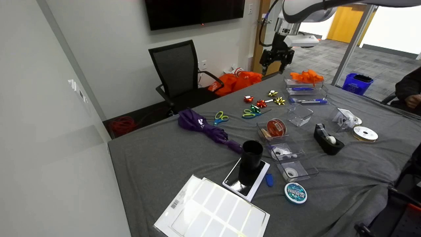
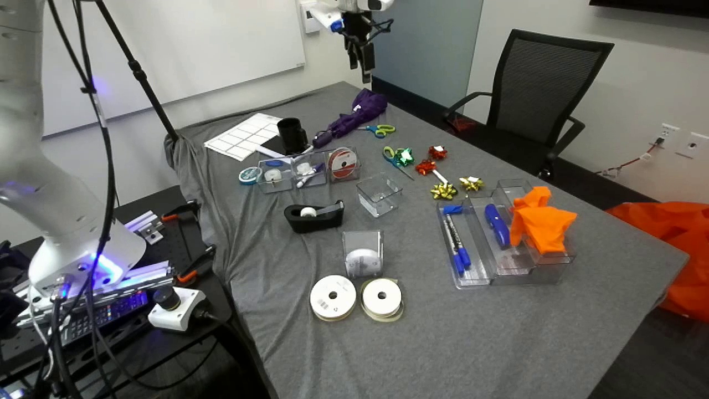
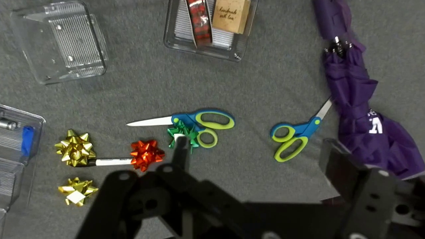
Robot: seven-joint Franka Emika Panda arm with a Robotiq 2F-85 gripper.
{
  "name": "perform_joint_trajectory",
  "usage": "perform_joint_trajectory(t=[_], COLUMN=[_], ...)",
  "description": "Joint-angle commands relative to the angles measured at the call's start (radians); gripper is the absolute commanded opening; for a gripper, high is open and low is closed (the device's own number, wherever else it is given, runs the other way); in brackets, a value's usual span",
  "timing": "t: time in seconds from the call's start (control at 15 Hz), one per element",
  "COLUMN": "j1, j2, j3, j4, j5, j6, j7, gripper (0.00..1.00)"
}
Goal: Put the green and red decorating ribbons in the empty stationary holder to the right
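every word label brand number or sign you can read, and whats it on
"handmade with love" on the wooden block
"ICE BREAKERS" on the round container
Too small or blurred: print on the marker, red ribbon spool, larger white spool, barcode packet and blue bin
Mark on the umbrella: unclear

In the wrist view: a green bow left of centre, a red bow and two gold bows lower left, red-and-dark plaid ribbon top centre, blue-and-lime scissors near the middle, at right a purple umbrella marked in white.
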State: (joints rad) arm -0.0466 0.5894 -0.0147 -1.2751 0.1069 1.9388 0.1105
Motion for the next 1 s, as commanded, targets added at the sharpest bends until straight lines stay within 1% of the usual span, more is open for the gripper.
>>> perform_joint_trajectory(t=[0.0, 0.07, 0.33, 0.47, 0.53, 0.67, 0.93], j1=[-0.016, -0.02, -0.043, -0.049, -0.039, -0.043, -0.039], j2=[0.156, 0.183, 0.296, 0.353, 0.284, 0.305, 0.304], j3=[0.001, 0.003, 0.012, 0.001, 0.005, 0.004, 0.005], j4=[0.191, 0.219, 0.322, 0.375, 0.286, 0.299, 0.303], j5=[0.006, 0.005, -0.003, -0.021, -0.012, -0.013, -0.014], j6=[-0.012, 0.002, 0.12, 0.183, 0.152, 0.161, 0.16], j7=[-0.019, -0.029, -0.123, -0.143, -0.106, -0.108, -0.107], gripper=[1.0, 1.0, 1.0, 1.0, 1.0, 1.0, 1.0])
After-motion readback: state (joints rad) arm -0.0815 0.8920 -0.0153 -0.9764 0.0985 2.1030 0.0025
